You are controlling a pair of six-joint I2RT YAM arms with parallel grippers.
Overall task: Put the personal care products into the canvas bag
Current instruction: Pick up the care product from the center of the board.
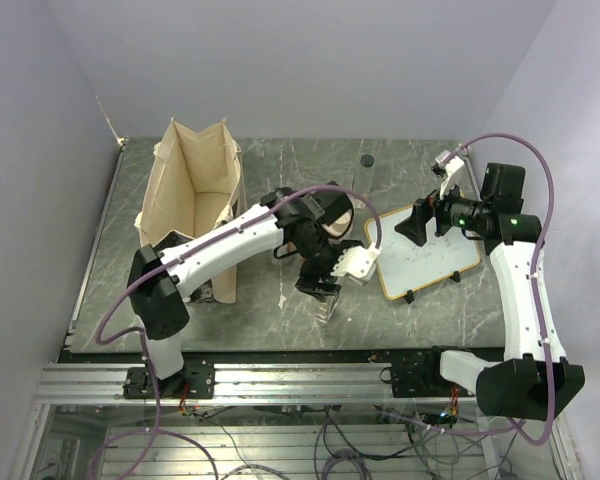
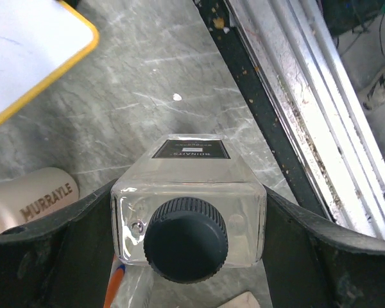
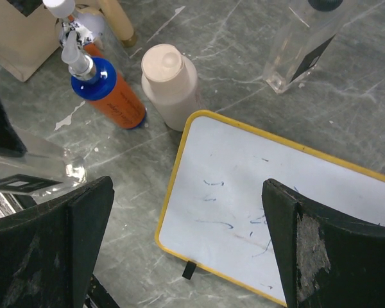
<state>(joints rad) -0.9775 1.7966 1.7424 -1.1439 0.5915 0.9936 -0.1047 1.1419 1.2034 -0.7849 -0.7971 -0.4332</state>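
Clear dark-capped bottle (image 2: pixel 189 212) near canvas bag (image 1: pixel 195 195)

The left arm (image 1: pixel 220 245) stretches from its base at 7 o'clock of the table (image 1: pixel 430 320) toward the middle, wrist bent downward. The left gripper (image 1: pixel 320 288) has its fingers (image 2: pixel 70 256) pressed against both sides of a clear bottle (image 2: pixel 189 186). The right arm (image 1: pixel 520 290) rises from 5 o'clock. The right gripper (image 3: pixel 189 218) points toward 9 o'clock, fingers spread wide and gripping nothing.

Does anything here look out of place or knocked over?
Only the yellow-edged whiteboard: it lies on the grey marbled table, faintly scribbled on, and is no care product. The orange-and-blue pump bottle and cream plastic bottle beside it stand upright; nothing looks spilled.
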